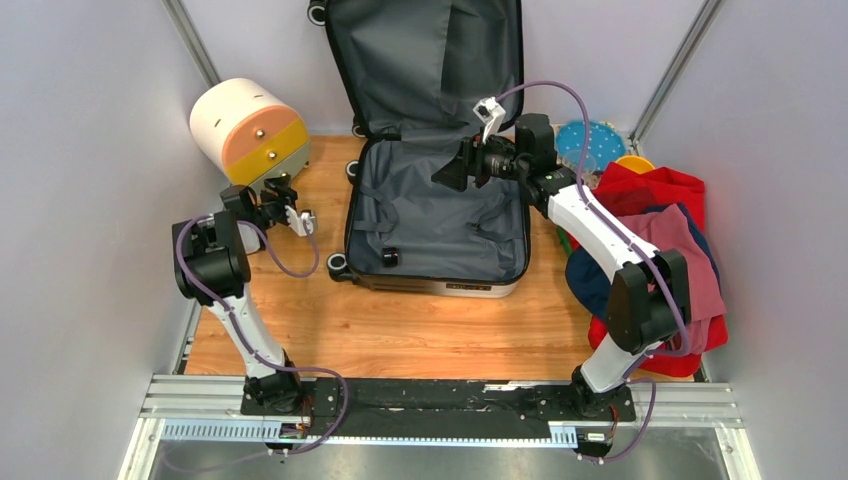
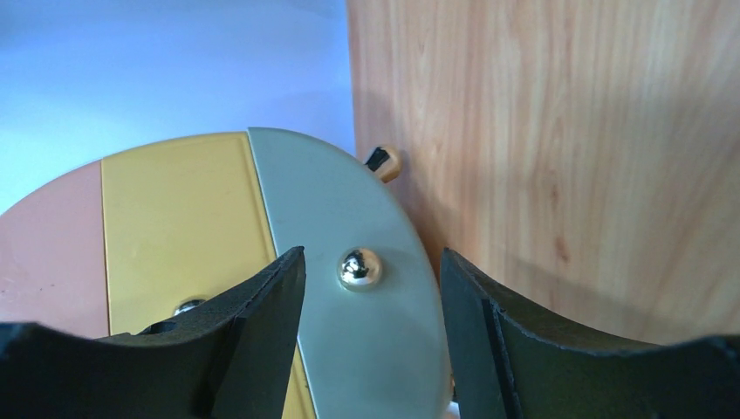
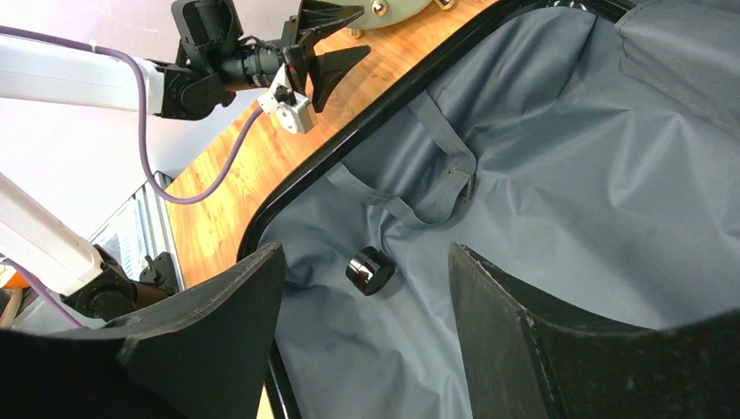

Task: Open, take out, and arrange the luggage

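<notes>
Fingers spread wide and empty on both arms: left gripper point(image 2: 371, 262) faces the round box point(image 1: 245, 125) knob, right gripper point(image 3: 362, 257) hangs over the luggage point(image 1: 440, 225), lying open mid-table point(image 1: 400, 325).

The left arm point(image 1: 245, 335) and right arm point(image 1: 590, 225) look alike, with smooth white tube links joined by bulky black joint housings. A purple cable point(image 1: 585, 125) loops loosely along each arm, and a small white connector block point(image 1: 488, 110) sits by the wrist. The fingers point(image 2: 253, 332) are matte black, broad and wedge-shaped, with a grainy surface. Both bases point(image 1: 268, 392) are black.
</notes>
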Controlling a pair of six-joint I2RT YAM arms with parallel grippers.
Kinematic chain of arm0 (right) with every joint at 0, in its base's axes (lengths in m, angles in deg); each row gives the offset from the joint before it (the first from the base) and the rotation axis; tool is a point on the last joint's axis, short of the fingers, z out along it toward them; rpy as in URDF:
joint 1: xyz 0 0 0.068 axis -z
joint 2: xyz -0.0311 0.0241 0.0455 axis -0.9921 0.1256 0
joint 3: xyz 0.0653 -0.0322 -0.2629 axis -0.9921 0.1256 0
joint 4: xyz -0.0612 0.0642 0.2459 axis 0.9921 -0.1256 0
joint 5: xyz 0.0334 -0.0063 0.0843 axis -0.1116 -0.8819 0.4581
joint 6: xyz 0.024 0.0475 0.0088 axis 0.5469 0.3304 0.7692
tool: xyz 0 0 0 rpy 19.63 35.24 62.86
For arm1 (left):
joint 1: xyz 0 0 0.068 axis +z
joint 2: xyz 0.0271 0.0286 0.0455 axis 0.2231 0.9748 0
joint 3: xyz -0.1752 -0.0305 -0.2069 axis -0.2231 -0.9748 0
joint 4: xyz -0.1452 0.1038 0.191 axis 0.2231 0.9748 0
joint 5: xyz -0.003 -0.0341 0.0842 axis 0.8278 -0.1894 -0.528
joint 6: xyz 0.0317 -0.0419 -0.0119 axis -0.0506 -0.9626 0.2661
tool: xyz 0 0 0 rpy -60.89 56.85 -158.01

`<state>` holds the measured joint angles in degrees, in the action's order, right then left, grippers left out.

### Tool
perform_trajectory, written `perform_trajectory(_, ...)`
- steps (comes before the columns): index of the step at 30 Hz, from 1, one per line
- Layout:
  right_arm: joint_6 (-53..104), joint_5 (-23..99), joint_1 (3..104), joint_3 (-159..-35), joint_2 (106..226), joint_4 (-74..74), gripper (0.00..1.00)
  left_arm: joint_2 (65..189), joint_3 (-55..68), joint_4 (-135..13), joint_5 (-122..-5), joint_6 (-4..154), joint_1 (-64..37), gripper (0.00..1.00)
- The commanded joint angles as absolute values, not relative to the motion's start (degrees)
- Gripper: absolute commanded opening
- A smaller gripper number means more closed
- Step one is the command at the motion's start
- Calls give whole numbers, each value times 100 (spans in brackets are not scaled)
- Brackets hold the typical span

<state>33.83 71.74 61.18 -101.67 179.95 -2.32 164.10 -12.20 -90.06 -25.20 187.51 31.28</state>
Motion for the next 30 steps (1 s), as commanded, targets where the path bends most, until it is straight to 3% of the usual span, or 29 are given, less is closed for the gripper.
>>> perform_trajectory(1,3230,7173,6143,-10247,17897,-258,72,16655,-1004,-9720,-2410,18995,3143,66)
perform_trajectory(7,3238,7173,6143,-10309,17967,-276,72,17147,-917,-10615,-2771,18732,3143,66)
perform_trajectory(19,3265,7331,6152,-10493,18143,-443,73,17877,-47,-10766,-2903,18661,3161,61)
perform_trajectory(25,3265,7296,6143,-10590,18222,-452,73,17912,-72,-10731,-2789,18722,3161,45)
perform_trajectory(30,3274,7332,6160,-10704,18310,-514,73,17684,-371,-10660,-2543,18907,3135,19)
